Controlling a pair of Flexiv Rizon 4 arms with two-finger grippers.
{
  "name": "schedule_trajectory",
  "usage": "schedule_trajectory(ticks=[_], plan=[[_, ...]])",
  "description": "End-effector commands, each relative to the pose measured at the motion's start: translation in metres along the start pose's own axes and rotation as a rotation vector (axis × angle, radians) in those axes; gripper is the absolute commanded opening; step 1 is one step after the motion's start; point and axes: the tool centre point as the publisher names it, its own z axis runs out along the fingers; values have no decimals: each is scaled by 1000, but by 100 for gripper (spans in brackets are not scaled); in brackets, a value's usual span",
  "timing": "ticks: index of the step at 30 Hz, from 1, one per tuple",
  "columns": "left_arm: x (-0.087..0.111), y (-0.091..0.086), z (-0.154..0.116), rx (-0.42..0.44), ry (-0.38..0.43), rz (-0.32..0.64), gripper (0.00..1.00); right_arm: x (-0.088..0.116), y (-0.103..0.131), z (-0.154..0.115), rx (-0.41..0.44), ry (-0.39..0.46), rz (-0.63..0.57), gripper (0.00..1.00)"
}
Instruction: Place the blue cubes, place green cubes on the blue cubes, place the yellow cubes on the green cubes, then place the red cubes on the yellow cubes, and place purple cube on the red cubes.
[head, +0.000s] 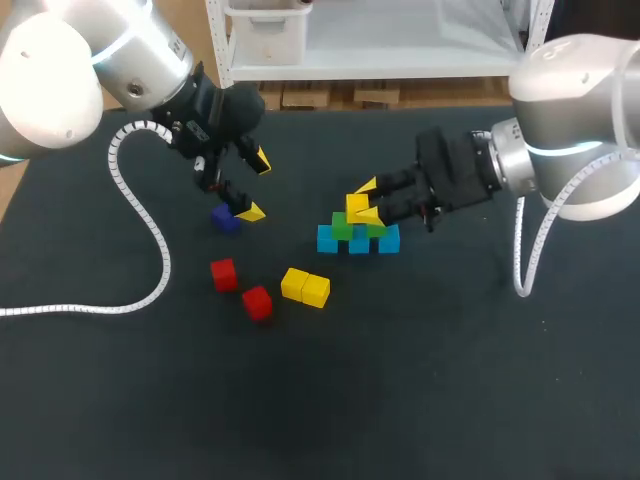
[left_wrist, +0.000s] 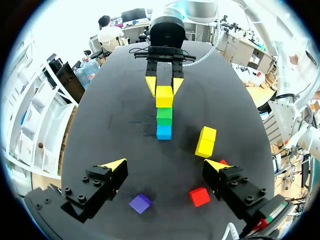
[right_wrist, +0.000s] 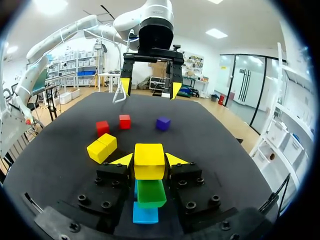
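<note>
Clamping a yellow cube (right_wrist: 149, 161) in the right end effector (head: 367, 200), pressing on it from both sides with the fingers. Holding it at the top of the stack near the middle of the counter (head: 450, 380), directly above the green cubes (head: 343, 229). Resting that green layer on a row of three blue cubes (head: 358, 243), set side by side with small gaps. Not being able to tell whether sitting on the green layer or hanging just off it.

Hanging the left end effector (left_wrist: 165, 167) with fingers spread wide apart, gripping nothing. Hovering close above the purple cube (left_wrist: 140, 203), lying on the counter just beside one yellow tip, untouched and well apart from the stack.

Lying loose on the counter, nearer the front edge: a yellow pair (head: 305, 287), touching side by side, and two red cubes (head: 257, 302), near each other but not touching. Sitting between purple cube and yellow pair, those reds, with the closer one just beside the pair.
</note>
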Motion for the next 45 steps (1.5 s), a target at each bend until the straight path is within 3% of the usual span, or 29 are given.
schedule_trajectory(ticks=[1, 12, 31, 45], plan=[[1, 1, 0, 2, -2, 3, 100, 1, 1, -2, 2, -2, 0, 0], [1, 1, 0, 2, -2, 3, 100, 2, -1, 0, -4, -6, 2, 0], [1, 1, 0, 2, -2, 3, 100, 4, -2, 0, -5, -2, 6, 9], [1, 1, 0, 2, -2, 3, 100, 6, -4, 0, -9, -4, 10, 32]])
